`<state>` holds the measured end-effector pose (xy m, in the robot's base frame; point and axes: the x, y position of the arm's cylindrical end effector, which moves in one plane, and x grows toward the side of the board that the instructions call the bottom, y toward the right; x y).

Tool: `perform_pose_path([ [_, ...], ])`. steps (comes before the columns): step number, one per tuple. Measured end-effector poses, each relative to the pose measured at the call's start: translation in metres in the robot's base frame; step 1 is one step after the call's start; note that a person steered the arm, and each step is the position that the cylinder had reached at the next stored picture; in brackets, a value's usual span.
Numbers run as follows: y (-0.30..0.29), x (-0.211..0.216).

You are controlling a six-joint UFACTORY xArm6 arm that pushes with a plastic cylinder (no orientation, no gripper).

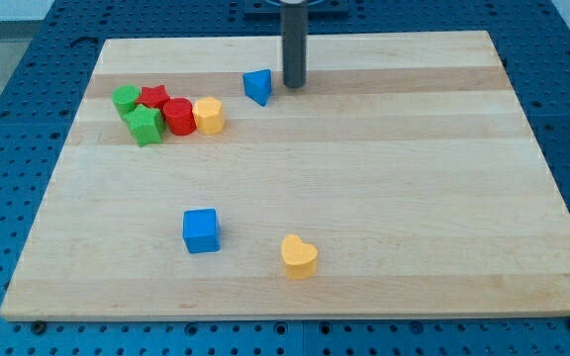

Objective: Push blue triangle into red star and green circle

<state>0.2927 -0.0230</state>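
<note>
The blue triangle [257,86] sits near the view's top, left of centre. My tip [294,84] stands just to its right, a small gap apart. Further left is a tight cluster: the green circle [126,98] at the far left, the red star [153,97] beside it, a green star [145,126] below them, a red cylinder [178,116] and a yellow hexagon [209,115] on the right end. The yellow hexagon is the cluster's block closest to the blue triangle.
A blue cube [201,230] and a yellow heart [299,256] lie in the lower middle of the wooden board [414,178]. A blue pegboard table [8,119] surrounds the board.
</note>
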Motion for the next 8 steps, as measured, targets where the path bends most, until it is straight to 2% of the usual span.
perform_pose_path([
  [1,-0.025,0.001],
  [2,-0.006,0.001],
  [4,-0.016,0.024],
  [5,-0.035,0.029],
  [8,-0.142,0.000],
])
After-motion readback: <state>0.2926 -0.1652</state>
